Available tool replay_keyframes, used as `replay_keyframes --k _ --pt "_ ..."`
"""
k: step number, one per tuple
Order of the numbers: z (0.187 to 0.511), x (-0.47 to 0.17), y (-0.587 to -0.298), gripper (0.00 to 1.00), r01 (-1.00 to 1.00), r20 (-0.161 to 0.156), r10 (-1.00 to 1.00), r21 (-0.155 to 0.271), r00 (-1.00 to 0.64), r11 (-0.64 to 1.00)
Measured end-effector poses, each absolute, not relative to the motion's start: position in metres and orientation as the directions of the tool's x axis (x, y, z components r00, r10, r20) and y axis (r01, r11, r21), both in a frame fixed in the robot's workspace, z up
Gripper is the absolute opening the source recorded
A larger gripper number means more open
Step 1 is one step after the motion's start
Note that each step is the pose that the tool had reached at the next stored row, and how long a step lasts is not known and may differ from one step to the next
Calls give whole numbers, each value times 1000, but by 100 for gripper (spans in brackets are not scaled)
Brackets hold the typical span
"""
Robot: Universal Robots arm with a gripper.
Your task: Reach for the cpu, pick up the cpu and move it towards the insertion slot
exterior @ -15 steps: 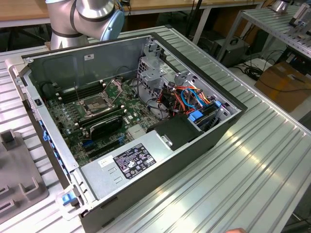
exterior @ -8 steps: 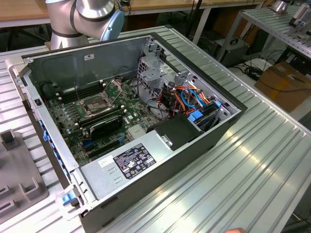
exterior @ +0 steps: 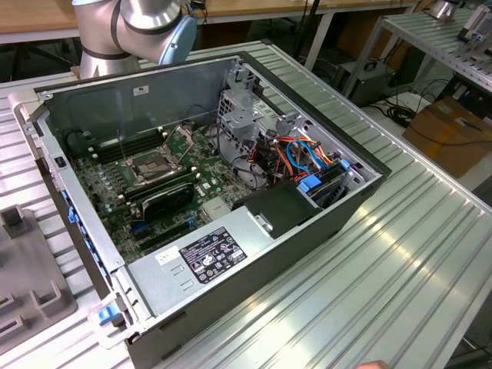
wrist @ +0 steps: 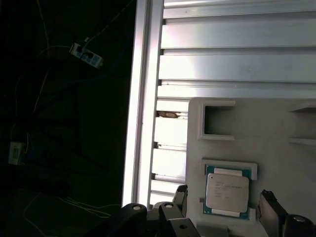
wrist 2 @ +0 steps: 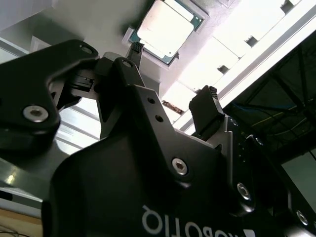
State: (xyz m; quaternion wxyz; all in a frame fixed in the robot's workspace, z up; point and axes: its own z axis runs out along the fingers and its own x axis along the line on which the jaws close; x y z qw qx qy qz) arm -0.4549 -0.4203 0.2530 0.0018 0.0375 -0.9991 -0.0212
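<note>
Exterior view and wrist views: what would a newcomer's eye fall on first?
In the exterior view, the open computer case sits on the metal table, its insertion slot gleaming inside. In both wrist views, the cpu lies in a pale holder, with the open gripper hovering over it.

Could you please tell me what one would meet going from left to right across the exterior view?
Grey fixture tray → insertion slot → metal drive cage → blue cable connector → cardboard box.
</note>
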Motion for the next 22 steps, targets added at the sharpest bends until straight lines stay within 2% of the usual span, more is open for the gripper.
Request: replay_keyframes --k 5,14,22 --pt "233 -453 -420 66 -75 2 -75 40 -997 996" --pt "225 -449 -420 66 -69 3 -69 27 -998 997" --pt "201 -448 -421 66 -45 4 -45 23 -999 999"
